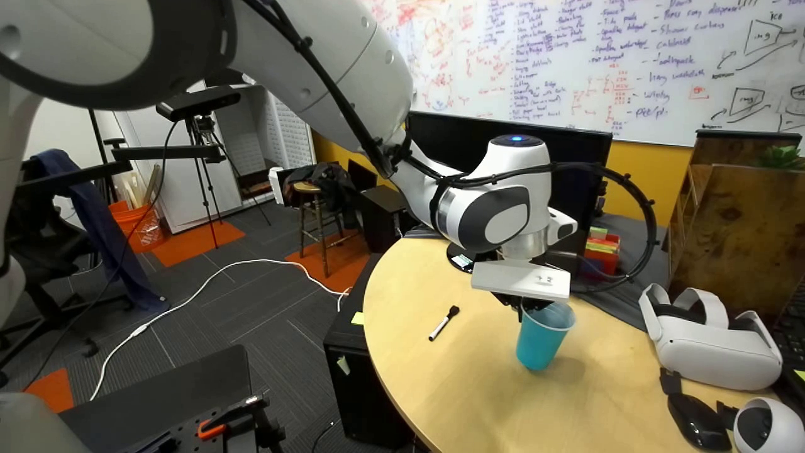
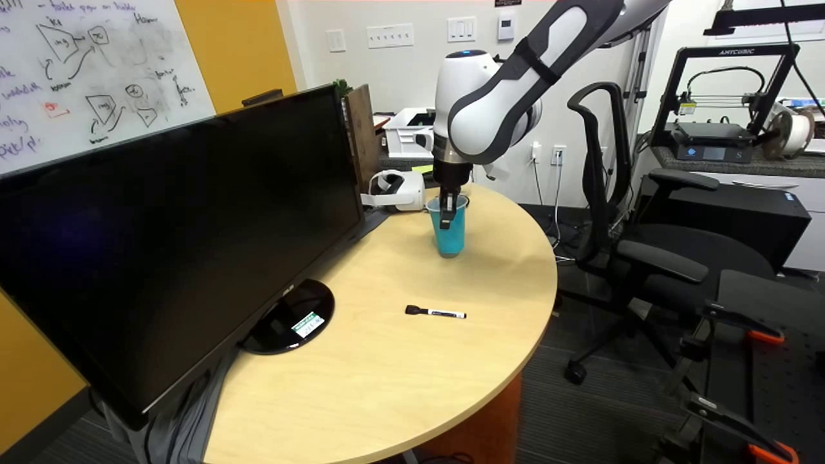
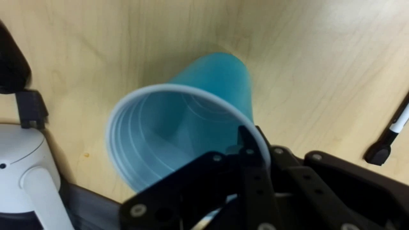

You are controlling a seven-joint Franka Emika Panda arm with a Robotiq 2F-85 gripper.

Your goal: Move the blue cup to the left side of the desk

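The blue cup (image 1: 542, 340) is at the desk's headset end and leans slightly. It also shows in an exterior view (image 2: 450, 233) and, mouth toward the camera, in the wrist view (image 3: 223, 73). My gripper (image 3: 251, 132) is shut on the cup's rim, with one finger inside the cup and one outside. The gripper also shows in both exterior views (image 1: 523, 307) (image 2: 446, 219), pointing down at the rim. I cannot tell whether the cup's base touches the desk. The desk (image 1: 459, 384) is a light wood top with a rounded edge, also in view (image 2: 361, 386).
A black and white marker (image 2: 436, 312) lies on the desk; it shows too in the wrist view (image 3: 393, 134). A monitor (image 2: 180, 238) with a round black base (image 2: 290, 319) stands along one side. A white VR headset (image 1: 717, 352), controller (image 1: 767, 425) and black object (image 1: 698, 420) lie beyond the cup.
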